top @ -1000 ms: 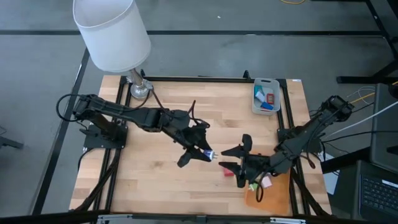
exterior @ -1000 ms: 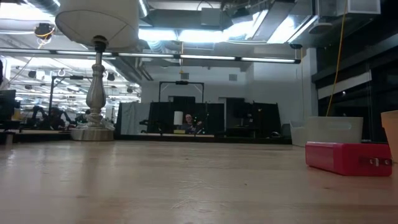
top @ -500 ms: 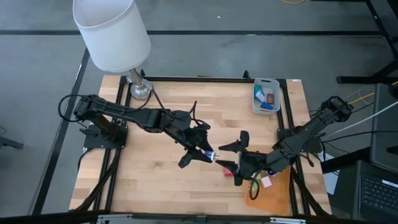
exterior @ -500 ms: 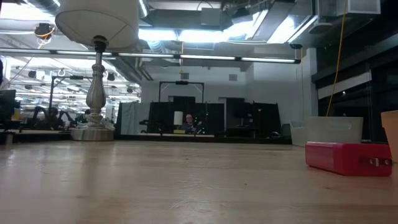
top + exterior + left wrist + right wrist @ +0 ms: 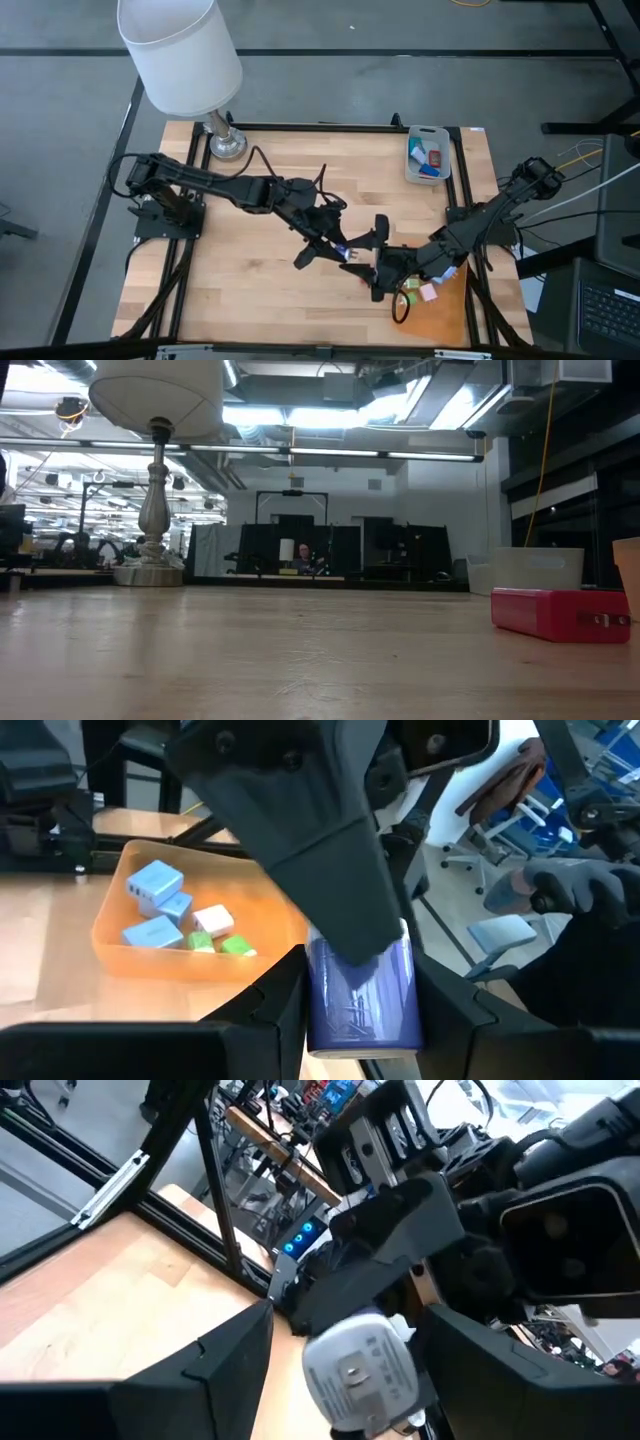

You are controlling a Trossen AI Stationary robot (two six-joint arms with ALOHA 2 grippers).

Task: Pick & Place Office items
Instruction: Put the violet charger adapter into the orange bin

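left jaws clamped on a purple block point(image 5: 362, 992), held above mid-table in the left gripper point(image 5: 343, 250); the right gripper point(image 5: 374, 260) meets it with jaws apart on either side. other blocks point(image 5: 180, 915) lie on the orange sheet point(image 5: 135, 956).

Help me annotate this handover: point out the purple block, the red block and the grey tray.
purple block point(image 5: 360, 995): left wrist view, middle of its front face.
red block point(image 5: 558, 614): low view, centre of its long side.
grey tray point(image 5: 412, 163): high view, left wall of its rim.

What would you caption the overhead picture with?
Mid-table handover: left pincer shut on a purple block, right pincer open around it.
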